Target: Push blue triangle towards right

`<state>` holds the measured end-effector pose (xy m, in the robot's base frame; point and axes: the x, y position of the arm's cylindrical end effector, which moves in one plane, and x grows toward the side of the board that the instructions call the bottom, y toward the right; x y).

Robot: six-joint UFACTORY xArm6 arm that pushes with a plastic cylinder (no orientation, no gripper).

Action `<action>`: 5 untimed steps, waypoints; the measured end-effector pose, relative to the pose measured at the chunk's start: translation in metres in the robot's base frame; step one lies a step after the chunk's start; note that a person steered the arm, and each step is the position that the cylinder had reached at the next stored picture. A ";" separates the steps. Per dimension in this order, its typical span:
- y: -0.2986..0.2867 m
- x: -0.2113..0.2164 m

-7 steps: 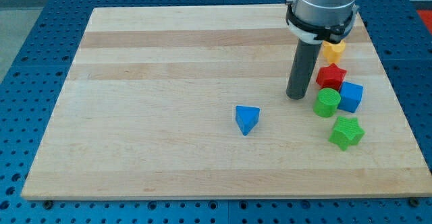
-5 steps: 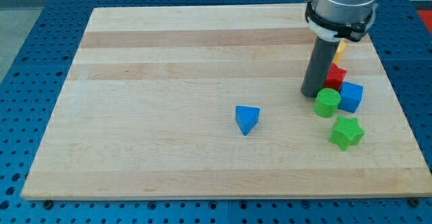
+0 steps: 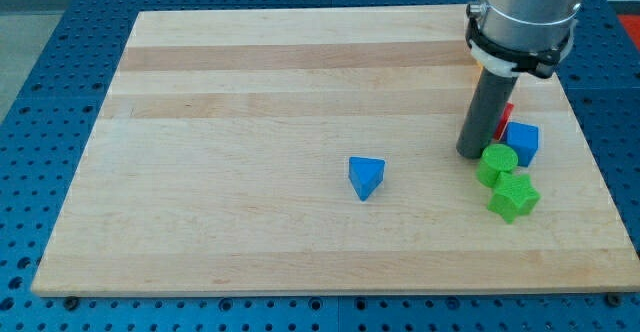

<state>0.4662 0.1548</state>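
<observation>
- Blue triangle [image 3: 366,176] lies on the wooden board [image 3: 240,122], a little to the view's right of the middle and toward the view's bottom, alone, with bare wood all around it.
- We see our rod come down from the view's top right; my tip [image 3: 472,154] rests on the board, well apart from the blue triangle and to the view's right of it.
- We have no claw on this arm, only the dark rod, so nothing opens or closes and nothing is held.
- My tip stands just beside the green cylinder [image 3: 496,162], at its left side in the view; we cannot tell if they touch.
- Below the green cylinder lies the green star-shaped block [image 3: 513,196], touching it or nearly so.
- The blue cube [image 3: 522,142] is to the view's right of the rod, close to the green cylinder.
- A red block [image 3: 504,119] shows only partly behind the rod, so we cannot make out its shape.
- Around the board we see the blue perforated table [image 3: 40,62].
</observation>
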 end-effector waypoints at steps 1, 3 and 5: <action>-0.013 0.002; -0.010 0.009; 0.007 0.016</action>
<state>0.4826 0.1622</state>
